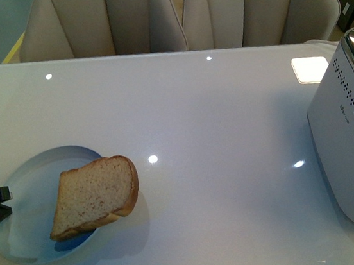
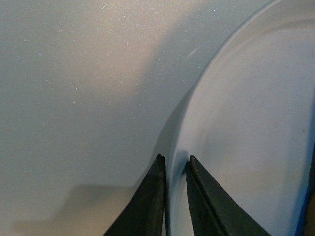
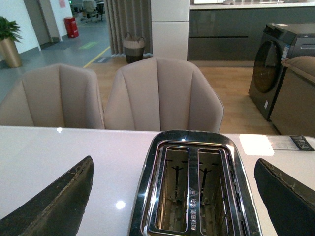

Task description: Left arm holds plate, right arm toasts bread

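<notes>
Bread (image 1: 94,195) on plate (image 1: 21,180), overhanging its rim | left tool (image 2: 174,164) clamped on plate's rim | right tool (image 3: 173,164) apart, empty, over toaster (image 3: 194,191), well away from plate | next: hold plate steady, pinch overhanging crust.

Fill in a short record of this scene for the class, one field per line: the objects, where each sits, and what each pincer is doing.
Surface: glossy white table
Plate: round pale blue-white plate, at the table's near left
Bread: light brown bread slice lying on the plate, overhanging its right rim
Toaster: white and chrome two-slot toaster at the right, both slots empty
Left pincer: closed on the plate's rim
Right pincer: open wide, facing the toaster's slots, holding nothing
</notes>
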